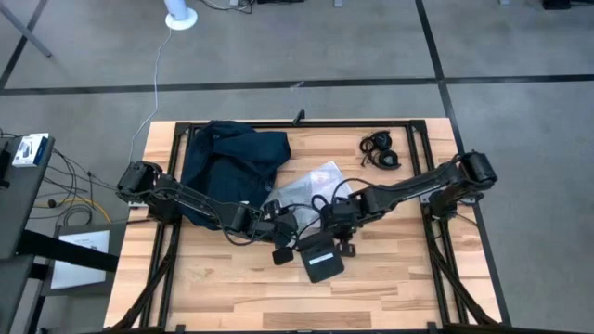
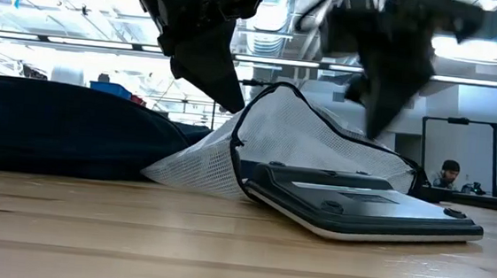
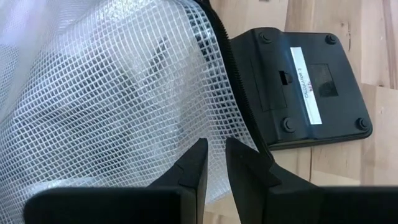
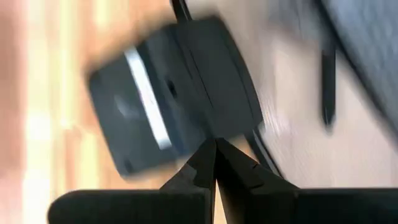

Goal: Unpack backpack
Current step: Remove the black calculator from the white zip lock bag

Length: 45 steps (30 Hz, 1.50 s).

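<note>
The dark navy backpack (image 1: 227, 172) lies slumped at the table's far left. Beside it, a clear mesh bag (image 1: 311, 184) with a black zip edge stands up like a tent (image 2: 301, 143). A black flat device with a white label (image 1: 320, 258) sticks out of the bag's mouth, underside up, resting tilted on the table (image 2: 359, 205). My left gripper (image 3: 214, 163) is slightly open above the mesh bag's left side (image 2: 236, 110). My right gripper (image 4: 215, 146) is shut and hangs over the bag's right side (image 2: 376, 131), above the device. My left gripper is by the mesh bag's wall (image 3: 214, 134), with nothing between its two fingers, close to the black zip edge (image 3: 239, 93). The fingers come slanting down from above. The bag's wall stands raised, its lower part on the table. My right gripper's shut fingertips sit at the bag's black edge (image 4: 258, 146); whether they touch it I cannot tell.
A coil of black cable or headphones (image 1: 381, 151) lies at the far right of the table. Bare wood (image 1: 232, 288) spreads along the near edge. A person sits far off in the room behind (image 2: 447, 175).
</note>
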Available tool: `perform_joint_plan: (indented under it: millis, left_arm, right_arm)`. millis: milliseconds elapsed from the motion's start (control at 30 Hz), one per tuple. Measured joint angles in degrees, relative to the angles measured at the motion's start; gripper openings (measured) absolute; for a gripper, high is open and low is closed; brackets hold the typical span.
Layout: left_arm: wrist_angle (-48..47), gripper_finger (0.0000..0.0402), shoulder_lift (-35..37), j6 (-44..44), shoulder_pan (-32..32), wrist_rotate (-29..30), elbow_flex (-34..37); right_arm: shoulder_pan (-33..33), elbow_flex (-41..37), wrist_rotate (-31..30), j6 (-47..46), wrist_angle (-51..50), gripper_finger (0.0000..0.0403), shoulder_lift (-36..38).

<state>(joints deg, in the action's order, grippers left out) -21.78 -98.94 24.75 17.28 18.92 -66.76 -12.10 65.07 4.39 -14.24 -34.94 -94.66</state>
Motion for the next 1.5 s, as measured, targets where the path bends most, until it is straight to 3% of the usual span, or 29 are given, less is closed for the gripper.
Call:
perform_joint_plan:
  millis: [167,367,633,967,1233,1500]
  left_arm:
    - [-0.64,0.0045,0.0,0.28,0.33,0.0,0.0]
    - [-2.86,0.0045,1.59,1.87,1.98,0.97,-0.02]
    - [-3.0,0.0045,5.75,-0.11,6.36,12.72,0.01]
    - [9.21,0.0045,7.19,-4.89,8.7,13.35,4.36]
    - [9.73,0.0045,7.19,-4.55,10.95,13.44,4.42]
    - [8.71,0.0045,7.19,-3.91,11.62,13.34,4.42]
  right_arm:
    - [0.07,-0.01,0.01,1.35,6.66,0.0,-0.77]
    - [0.09,-0.01,0.1,4.25,7.22,0.0,-3.92]
    - [-0.29,-0.01,0.63,4.72,9.13,0.0,-5.93]
    - [-1.01,-0.13,0.8,4.78,15.14,0.0,-5.93]
    - [-2.97,-8.52,0.78,-0.49,25.01,0.0,-5.89]
    - [-6.84,-10.62,1.93,-5.83,20.95,0.0,-4.11]
